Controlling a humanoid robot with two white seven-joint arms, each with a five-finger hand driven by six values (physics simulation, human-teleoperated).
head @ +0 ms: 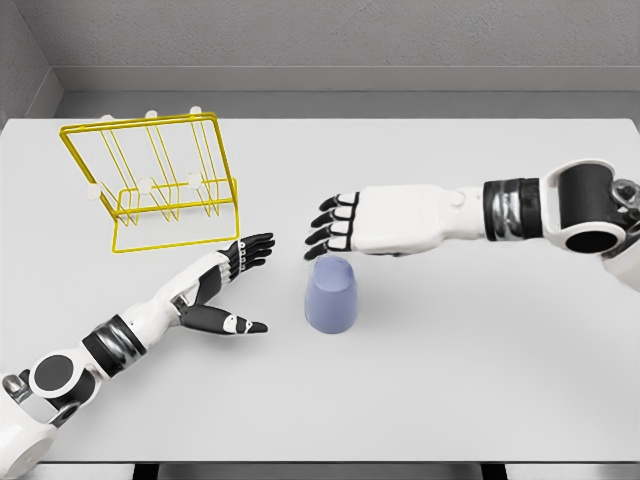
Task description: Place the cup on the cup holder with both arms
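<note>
Head view, single render. Illumination bright, even, diffuse; no distinct source direction evident. White table (pixel 450 400) reads as a near-uniform pale grey, no hotspots, no glare. Shadows very weak: a soft, faint darkening under the blue cup (pixel 331 294) at frame centre, and slight shading beneath the right hand (pixel 340 225) and the left hand (pixel 232 285). Yellow wire rack (pixel 160 180), upper left, casts almost no visible shadow. Wall along the top edge is darker grey, with a mild gradient. Focus sharp throughout; no motion blur. Thin wires show slight aliasing. Straight table edges, no noticeable lens distortion at the borders.
</note>
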